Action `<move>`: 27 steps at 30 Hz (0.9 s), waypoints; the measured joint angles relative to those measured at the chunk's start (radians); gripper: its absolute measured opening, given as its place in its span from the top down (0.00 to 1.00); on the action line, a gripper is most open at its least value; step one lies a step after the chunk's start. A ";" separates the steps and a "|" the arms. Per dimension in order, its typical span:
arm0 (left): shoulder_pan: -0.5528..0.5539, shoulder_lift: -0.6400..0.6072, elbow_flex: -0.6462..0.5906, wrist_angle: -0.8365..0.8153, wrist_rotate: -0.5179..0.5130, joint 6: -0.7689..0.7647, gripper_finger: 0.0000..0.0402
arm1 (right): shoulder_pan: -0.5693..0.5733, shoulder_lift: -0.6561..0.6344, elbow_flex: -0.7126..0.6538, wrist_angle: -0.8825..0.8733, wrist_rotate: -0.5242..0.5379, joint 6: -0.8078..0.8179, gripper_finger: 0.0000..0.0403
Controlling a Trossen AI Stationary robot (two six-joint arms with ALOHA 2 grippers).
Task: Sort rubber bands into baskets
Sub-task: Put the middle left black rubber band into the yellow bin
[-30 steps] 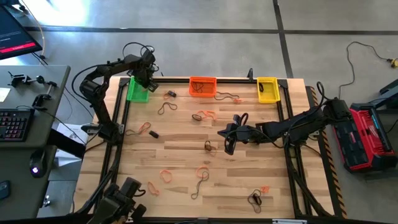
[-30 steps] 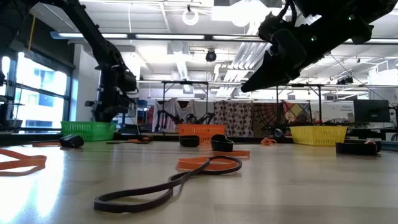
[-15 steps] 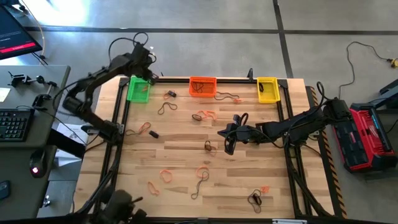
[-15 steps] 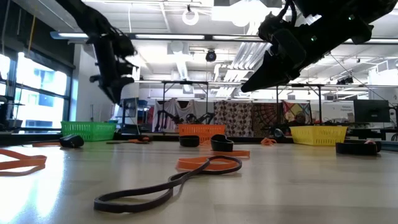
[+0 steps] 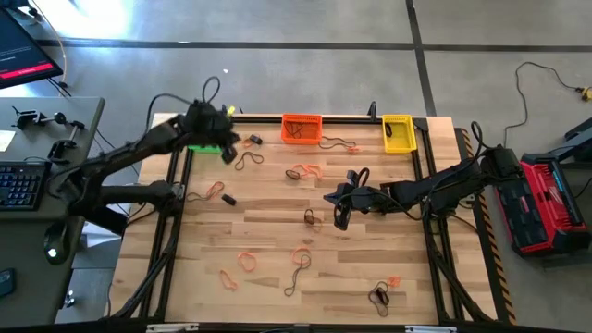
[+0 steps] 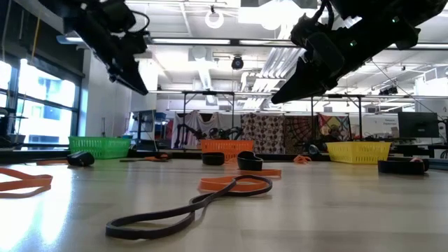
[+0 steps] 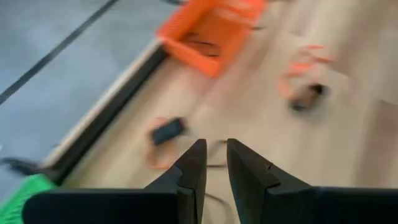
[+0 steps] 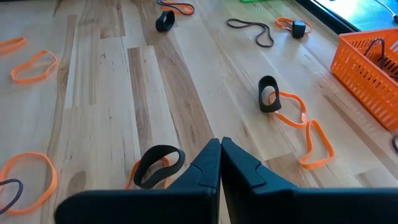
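Three baskets stand along the table's far edge: green (image 5: pixel 205 146), partly under my left arm, orange (image 5: pixel 302 128) and yellow (image 5: pixel 398 132). Orange, brown and black rubber bands (image 5: pixel 307 171) lie scattered flat on the wood. My left gripper (image 7: pixel 214 163) hangs in the air just near-right of the green basket (image 6: pixel 100 146), tipped downward, open by a narrow gap with nothing in it. A small black band on an orange loop (image 7: pixel 168 132) lies ahead of it. My right gripper (image 8: pixel 219 148) hovers over the table's middle, shut and empty, above a black band (image 8: pixel 160 165).
A black rail frame (image 5: pixel 351 117) borders the table behind the baskets. The orange basket (image 7: pixel 211 31) holds a few bands. Further bands lie toward the near edge (image 5: pixel 298 264) and near right (image 5: pixel 379 296). A desk with a keyboard (image 5: pixel 20 185) stands to the left.
My left gripper has risen from over the green basket and swung toward the table's near-right, tipping from pointing steeply down to a slant, while that arm's elbow dropped toward the left edge. My right arm and the bands have kept still.
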 joint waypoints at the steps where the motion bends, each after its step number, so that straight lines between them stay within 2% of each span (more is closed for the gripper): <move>1: -0.028 -0.019 -0.010 -0.008 0.002 -0.006 0.87 | 0.000 0.000 0.000 0.000 0.000 0.000 1.00; 7: -0.190 -0.092 -0.040 -0.031 0.003 -0.051 0.87 | 0.000 0.000 0.000 0.000 0.000 0.000 1.00; 13: -0.319 -0.087 -0.047 -0.062 0.003 -0.051 0.87 | 0.000 0.000 0.000 0.000 0.000 0.001 1.00; 27: -0.467 0.020 -0.047 -0.132 0.000 -0.051 0.85 | 0.000 0.000 0.000 0.012 0.000 0.003 1.00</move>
